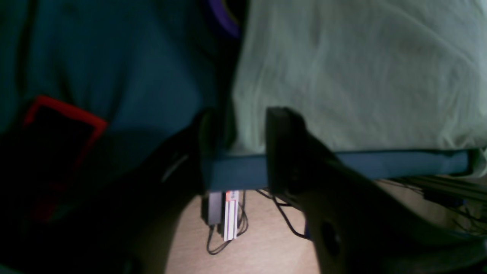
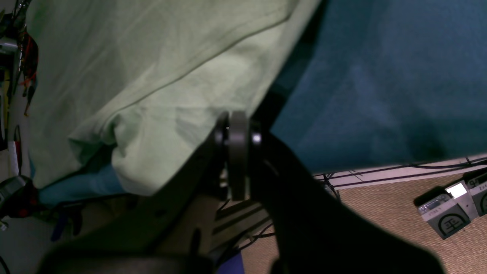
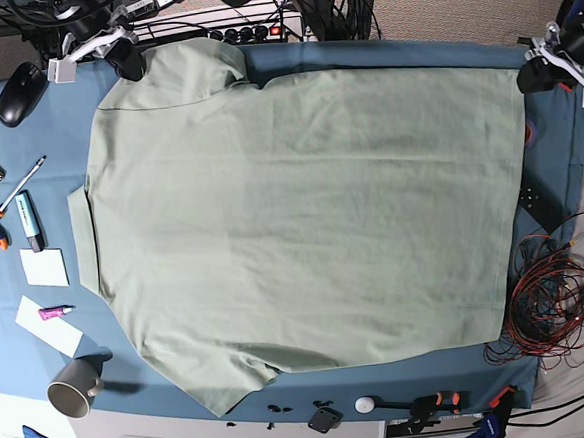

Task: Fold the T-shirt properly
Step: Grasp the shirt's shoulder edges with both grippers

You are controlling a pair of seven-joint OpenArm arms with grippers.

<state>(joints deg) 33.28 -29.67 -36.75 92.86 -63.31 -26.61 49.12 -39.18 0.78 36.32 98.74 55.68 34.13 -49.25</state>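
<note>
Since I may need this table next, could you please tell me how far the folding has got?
Done: nothing looks finished; the T-shirt lies broadly spread. In hand: its edge, pinched by the right gripper; the left gripper is open. Left: apparently all main folds.

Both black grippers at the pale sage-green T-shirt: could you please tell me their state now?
Left black gripper: open, holding nothing.
Right black gripper: closed on the pale sage-green T-shirt.
</note>
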